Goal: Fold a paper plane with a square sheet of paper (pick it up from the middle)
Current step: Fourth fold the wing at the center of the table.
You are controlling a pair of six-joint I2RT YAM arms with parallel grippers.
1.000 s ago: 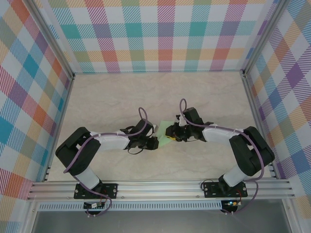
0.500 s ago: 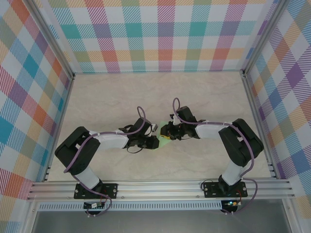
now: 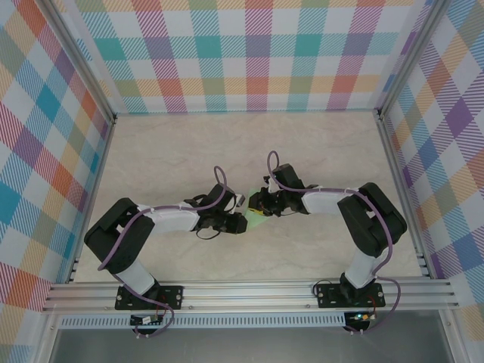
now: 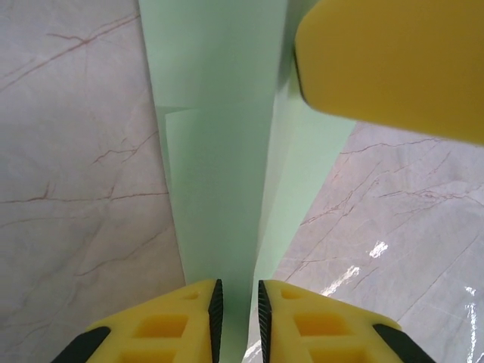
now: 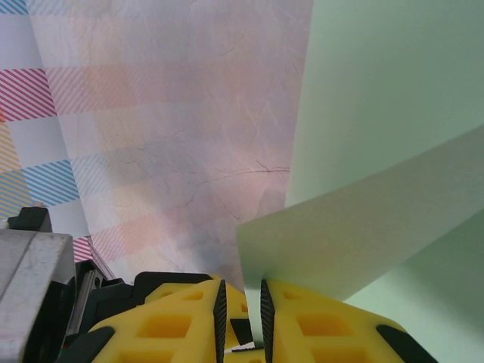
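The paper [image 4: 219, 189], pale green and already folded into a long layered strip, sits near the middle of the table [image 3: 227, 144], between the two claw tips. In the left wrist view its long axis runs straight away from the left claw [image 4: 237, 287], with lengthwise folds along that line; which end is the pointed one cannot be told. The left claw is set narrow, and the near end of the strip enters the slot between its yellow fingers; whether the pads press on it cannot be told. The right claw [image 5: 242, 286] is also narrow: a raised flap of the paper runs into its slot along one pad, with a thin dark gap beside it. One yellow finger [image 4: 393, 68] of the right claw overlaps the far right part of the strip in the left wrist view. In the top view both arms reach inward and the claws are almost tip to tip. Bare table lies on every side of them, most of it towards the checked back wall [image 3: 257, 53]. The side walls and the metal rail [image 3: 249, 291] at the near edge are well apart from the paper.
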